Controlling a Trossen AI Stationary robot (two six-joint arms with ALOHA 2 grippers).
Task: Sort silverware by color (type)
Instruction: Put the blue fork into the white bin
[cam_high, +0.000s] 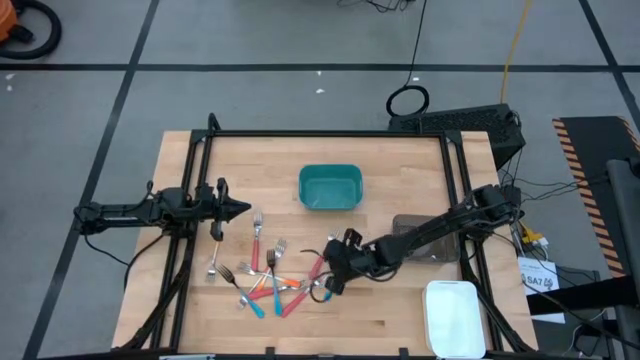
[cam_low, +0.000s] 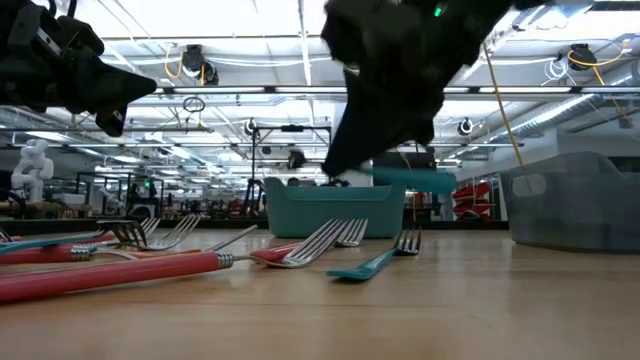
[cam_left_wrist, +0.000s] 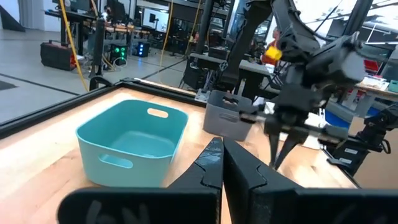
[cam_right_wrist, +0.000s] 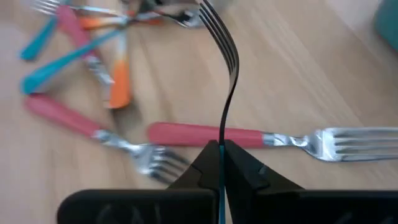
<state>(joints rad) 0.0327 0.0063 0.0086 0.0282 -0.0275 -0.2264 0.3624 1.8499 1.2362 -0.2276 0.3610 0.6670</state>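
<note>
**A:** While the right gripper (cam_right_wrist: 221, 146) hangs near the teal bin (cam_high: 303, 188), on its front side, what does it have between the fingers?

**B:** It pinches one fork (cam_right_wrist: 231, 62) by the upper end of the handle, seen from the edge, with the tines pointing away from the wrist. The handle seems to be teal, but I cannot say it for sure.

**A:** How do you think such a fork behaves?

**B:** I judge it light and stiff. The metal neck is narrow and smooth, so it can turn or slip in a two-finger grip. The plastic handle is a bit thicker and probably less slippery, so near its middle is the better place to take hold.

**A:** And the other forks?

**B:** A little farther from the bin, to the front and left of it, the pile of forks (cam_high: 265, 280) lies flat on the wood. Red, orange and teal handles cross one another there. A red fork (cam_right_wrist: 205, 134) lies under the held one and looks free of the others. Where handles overlap, lifting one may drag its neighbour.

**A:** The left arm?

**B:** The left gripper (cam_high: 240, 209) waits left of the bin, fingers pressed together with nothing in them.
</note>
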